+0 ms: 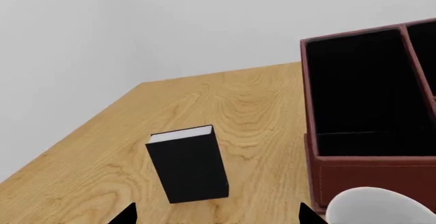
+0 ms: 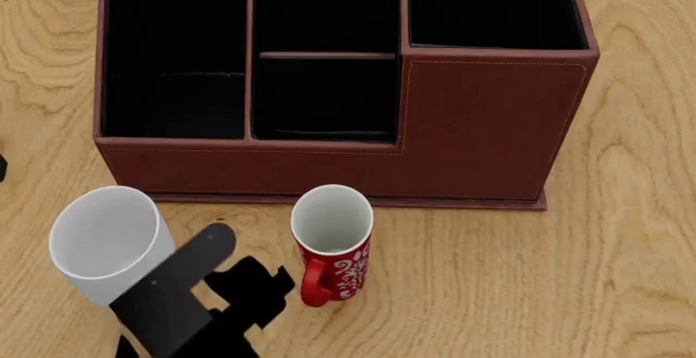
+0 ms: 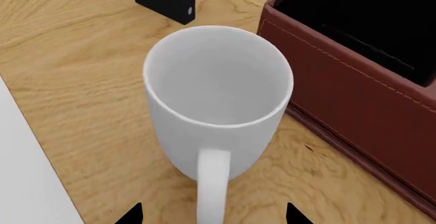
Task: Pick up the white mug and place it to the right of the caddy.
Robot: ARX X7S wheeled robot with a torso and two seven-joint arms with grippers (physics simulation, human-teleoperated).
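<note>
The white mug (image 3: 218,101) stands upright on the desk (image 2: 609,276), just near of the caddy (image 2: 478,130) at its left end, with the red mug (image 2: 332,244) to its right. Its handle points toward my right pincer (image 3: 208,216), whose two dark tips sit spread either side of the handle, touching nothing I can see. My left pincer (image 1: 216,215) is spread too, empty, near the black book (image 1: 187,165).
</note>
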